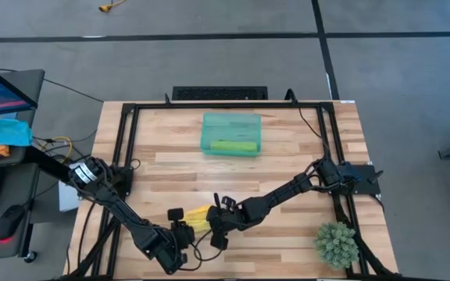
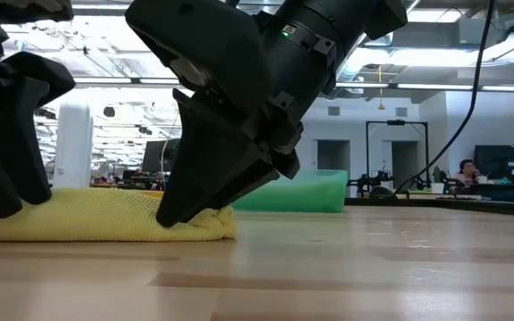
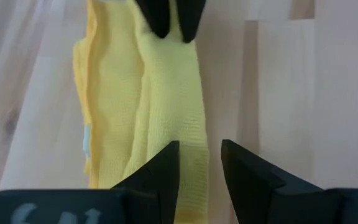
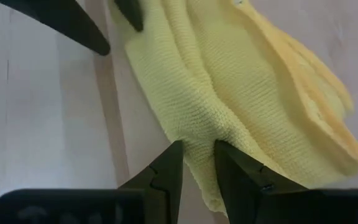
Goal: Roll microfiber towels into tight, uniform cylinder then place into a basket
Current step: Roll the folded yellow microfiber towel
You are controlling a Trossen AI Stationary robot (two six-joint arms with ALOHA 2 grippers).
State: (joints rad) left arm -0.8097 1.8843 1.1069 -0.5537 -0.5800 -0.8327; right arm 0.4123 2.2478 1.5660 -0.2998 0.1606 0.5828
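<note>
Yellow towel (image 1: 198,219): bunched in folds on the table's (image 1: 287,164) near edge, between both grippers.
Left gripper (image 3: 201,163): at towel's left end — fingers part open around its edge.
Right gripper (image 4: 197,163): at the right end — fingers pinch a bunched edge.
Basket (image 1: 231,133): far centre, well apart; green towel (image 1: 233,146) rolled inside.
Plant (image 1: 336,243): near right corner.

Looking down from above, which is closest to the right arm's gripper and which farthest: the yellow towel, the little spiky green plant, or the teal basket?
From the right gripper:
1. Yellow towel, pinched in the gripper itself near the table's front edge.
2. Teal basket, at the back, holding a rolled green towel.
3. Spiky green plant, off at the front right corner; farther than the basket.
</note>
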